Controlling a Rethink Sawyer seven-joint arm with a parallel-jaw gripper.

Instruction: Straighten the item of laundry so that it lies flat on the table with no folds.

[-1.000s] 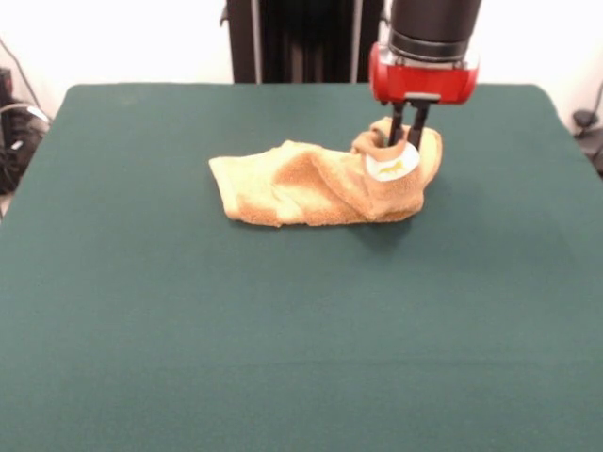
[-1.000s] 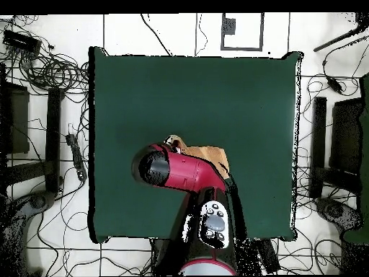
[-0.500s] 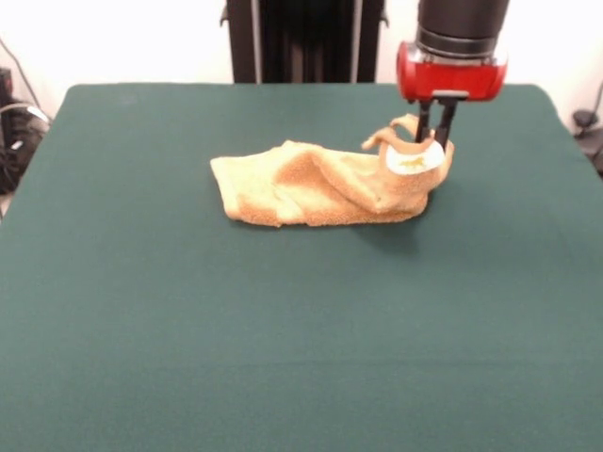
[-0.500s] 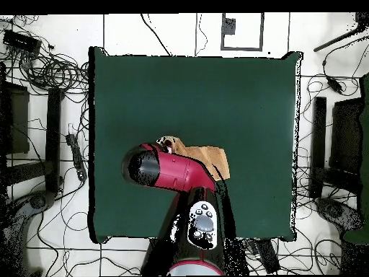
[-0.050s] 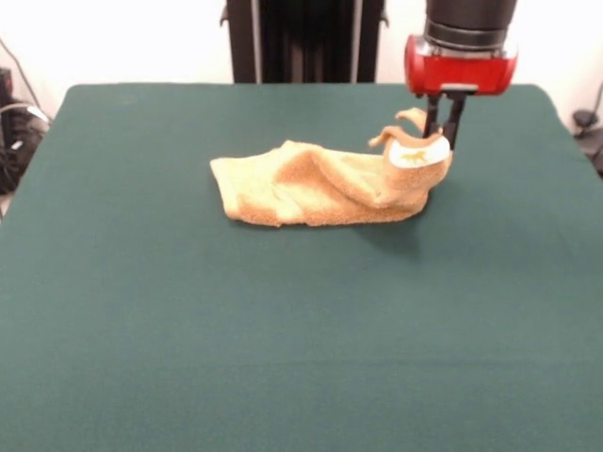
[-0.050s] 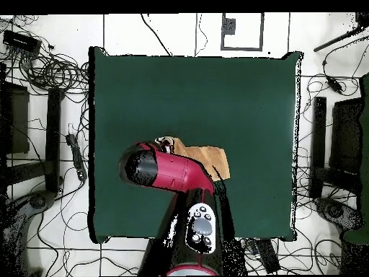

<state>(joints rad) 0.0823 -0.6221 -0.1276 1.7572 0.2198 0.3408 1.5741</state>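
Towel (image 5: 320, 186) lies bunched and folded over itself on the table (image 5: 283, 330), in the half nearer the robot and to the picture's right of the middle in the front view; in the overhead view most of it hides under the red arm (image 6: 176, 172). At the towel's right-hand end the gripper (image 5: 442, 127) pinches a raised corner beside the white tag (image 5: 417, 153), its two dark fingers drawn close together on the cloth. The step in hand looks like pulling that corner outward, away from the towel's bulk. The next move probably calls for drawing it further, low over the table, until the fold opens, then letting go.
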